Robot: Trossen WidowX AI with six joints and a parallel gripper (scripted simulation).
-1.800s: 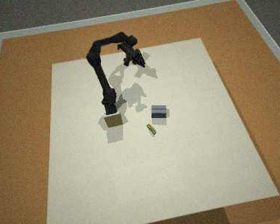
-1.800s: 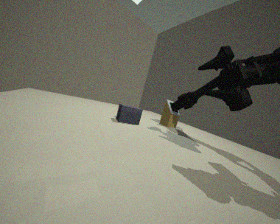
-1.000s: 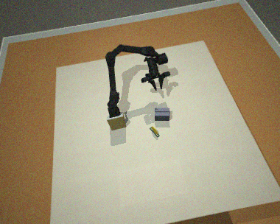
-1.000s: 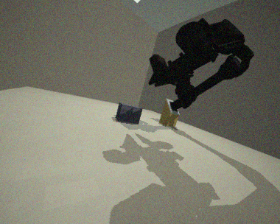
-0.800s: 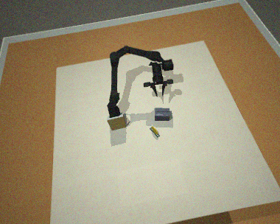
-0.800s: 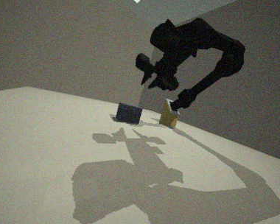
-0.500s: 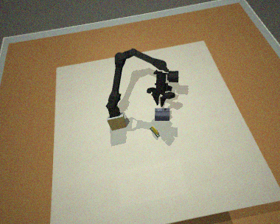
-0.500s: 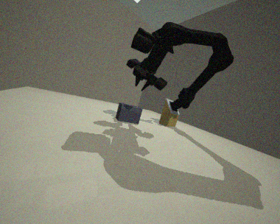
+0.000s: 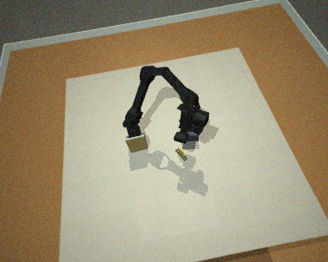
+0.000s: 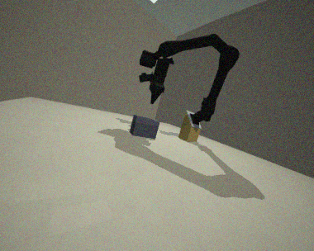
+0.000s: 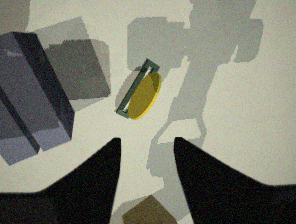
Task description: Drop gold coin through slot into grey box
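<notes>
Still upright: coin (image 11: 144,96) in holder (image 11: 132,91).

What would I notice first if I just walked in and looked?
Probably the shiny gold coin, standing on edge in its small green holder on the pale mat. Next, the black arm arching up high, with its gripper hanging above the coin, fingers partly apart and holding nothing. The grey box sits just beside the coin, to the left in the wrist view.
</notes>
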